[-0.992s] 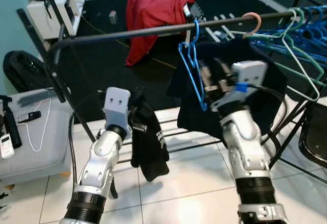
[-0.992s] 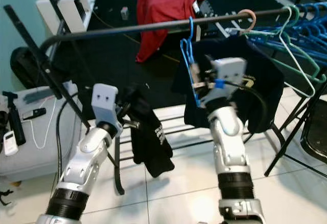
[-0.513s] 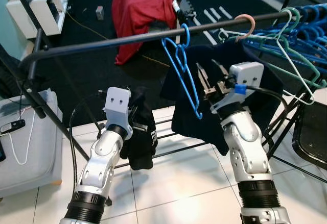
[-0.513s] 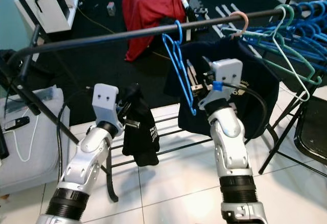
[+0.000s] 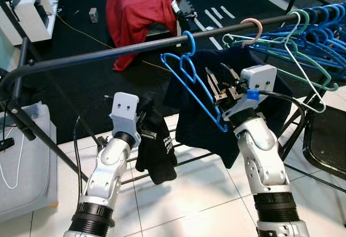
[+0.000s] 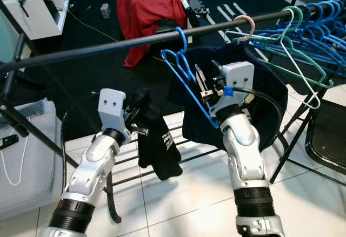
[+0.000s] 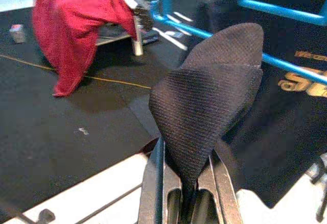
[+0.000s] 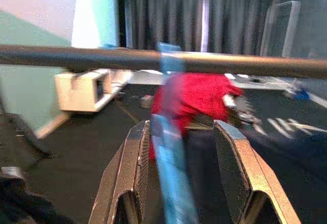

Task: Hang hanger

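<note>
Blue hanger (image 5: 190,83) hooked on rail (image 5: 108,52), frame centre. Right gripper (image 5: 220,83) open wide: withdraw. Left gripper (image 7: 185,193) clamps black garment (image 5: 157,145).

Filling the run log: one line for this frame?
blue hanger: hooked on rail | right gripper: open beside it | left gripper: shut on black garment

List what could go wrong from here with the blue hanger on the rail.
1. The blue hanger hangs tilted on the black rail and may swing off once released.
2. The right gripper is open around the hanger's lower frame; pulling back could snag it.
3. The left gripper is shut on a black garment that could catch the lower rack bars.
</note>
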{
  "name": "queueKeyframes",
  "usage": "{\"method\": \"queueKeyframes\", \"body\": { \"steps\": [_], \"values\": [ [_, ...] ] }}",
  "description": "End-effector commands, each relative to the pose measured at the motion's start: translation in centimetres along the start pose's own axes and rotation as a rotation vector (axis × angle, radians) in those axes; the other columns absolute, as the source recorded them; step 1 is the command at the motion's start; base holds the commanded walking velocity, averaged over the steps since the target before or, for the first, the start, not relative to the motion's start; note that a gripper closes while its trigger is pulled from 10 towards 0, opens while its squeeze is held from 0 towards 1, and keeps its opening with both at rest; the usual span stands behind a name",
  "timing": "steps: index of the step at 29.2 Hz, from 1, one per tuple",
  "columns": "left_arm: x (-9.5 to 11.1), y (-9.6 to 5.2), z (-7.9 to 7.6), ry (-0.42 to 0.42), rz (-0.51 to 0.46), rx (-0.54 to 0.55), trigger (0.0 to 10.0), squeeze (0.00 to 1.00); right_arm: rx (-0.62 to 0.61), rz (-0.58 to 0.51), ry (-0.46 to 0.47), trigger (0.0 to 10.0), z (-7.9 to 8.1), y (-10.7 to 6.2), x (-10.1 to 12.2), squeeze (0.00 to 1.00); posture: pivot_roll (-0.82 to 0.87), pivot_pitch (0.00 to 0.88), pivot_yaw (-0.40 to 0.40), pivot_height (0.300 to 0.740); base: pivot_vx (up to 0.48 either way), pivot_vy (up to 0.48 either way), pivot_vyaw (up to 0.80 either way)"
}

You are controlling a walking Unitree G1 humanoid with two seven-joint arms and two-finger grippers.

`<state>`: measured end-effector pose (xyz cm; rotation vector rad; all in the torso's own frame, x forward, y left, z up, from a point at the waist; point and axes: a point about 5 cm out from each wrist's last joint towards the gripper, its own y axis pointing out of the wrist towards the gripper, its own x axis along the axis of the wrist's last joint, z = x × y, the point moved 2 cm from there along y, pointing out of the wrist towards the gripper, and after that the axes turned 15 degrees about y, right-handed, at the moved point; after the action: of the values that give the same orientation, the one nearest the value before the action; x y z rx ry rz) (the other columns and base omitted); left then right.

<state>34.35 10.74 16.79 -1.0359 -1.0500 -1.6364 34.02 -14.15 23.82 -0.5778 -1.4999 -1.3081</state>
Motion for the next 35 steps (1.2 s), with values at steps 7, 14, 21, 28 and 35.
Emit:
{"method": "queueKeyframes", "body": {
  "steps": [7, 14, 21, 28, 35],
  "values": [
    [-0.3, -0.3, 0.9, -0.013, -0.003, 0.03, 10.0, 0.0, 0.052, 0.017, 0.029, 10.0, 1.6, 0.0, -0.5, 0.0, -0.07, 0.138, 0.029, 0.74, 0.269, 0.0, 0.11],
    [-0.5, -0.4, 0.6, -0.018, 0.003, 0.007, 10.0, 0.0, 0.057, 0.025, 0.039, 10.0, 1.9, -0.2, -0.7, 0.0, -0.07, 0.135, 0.03, 0.74, 0.0, 0.0, 0.0],
    [-0.4, -0.5, 0.4, -0.016, -0.006, -0.022, 10.0, 0.0, 0.062, 0.027, 0.054, 10.0, 2.7, -0.4, -0.9, 0.0, -0.07, 0.128, 0.034, 0.74, 0.0, 0.0, 0.0],
    [-0.7, -0.6, 0.1, -0.007, 0.004, -0.046, 10.0, 0.0, -0.136, -0.035, -0.089, 10.0, 2.4, -2.4, -0.9, 0.0, -0.08, 0.13, 0.047, 0.74, 0.0, 0.0, 0.0],
    [-1.0, -0.7, -0.2, 0.002, 0.021, -0.057, 10.0, 0.0, -0.159, -0.053, -0.125, 10.0, 2.7, -3.6, -0.7, 0.0, -0.08, 0.134, 0.049, 0.74, 0.0, 0.0, 0.0]
  ]
}}
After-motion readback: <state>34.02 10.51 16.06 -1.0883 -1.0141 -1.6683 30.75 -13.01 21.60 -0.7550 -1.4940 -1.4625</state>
